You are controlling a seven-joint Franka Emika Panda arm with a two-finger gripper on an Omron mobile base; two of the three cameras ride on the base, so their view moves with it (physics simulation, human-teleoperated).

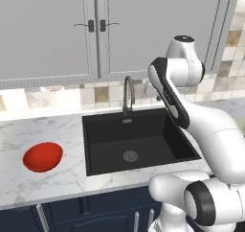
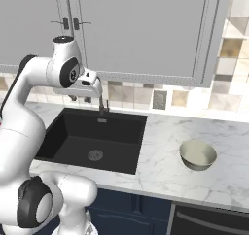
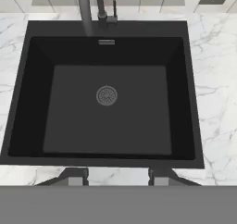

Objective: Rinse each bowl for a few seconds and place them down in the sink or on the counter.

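Observation:
A wide glossy red bowl (image 1: 43, 156) sits upright on the white marble counter (image 1: 48, 130), left of the black sink (image 1: 110, 130). The smaller cream bowl (image 2: 198, 155) stands upright on the counter (image 2: 160, 151) to the right of the sink (image 2: 73, 132). My gripper (image 2: 80, 99) hangs high over the basin's front half, away from the faucet (image 2: 102, 108), pointing down. In the hand view the gripper (image 3: 118, 177) is open, with nothing between its fingertips (image 3: 76, 177), and looks straight down into the sink (image 3: 106, 126) with its round grey drain (image 3: 107, 95). No water is visible.
The grey gooseneck faucet (image 1: 128, 94) rises behind the basin, well beyond my hand. Grey wall cabinets (image 1: 95, 29) hang above the tiled backsplash (image 2: 228, 69). A wall outlet (image 2: 159, 99) sits behind the right counter. Navy cabinets (image 1: 95, 216) run below the counter.

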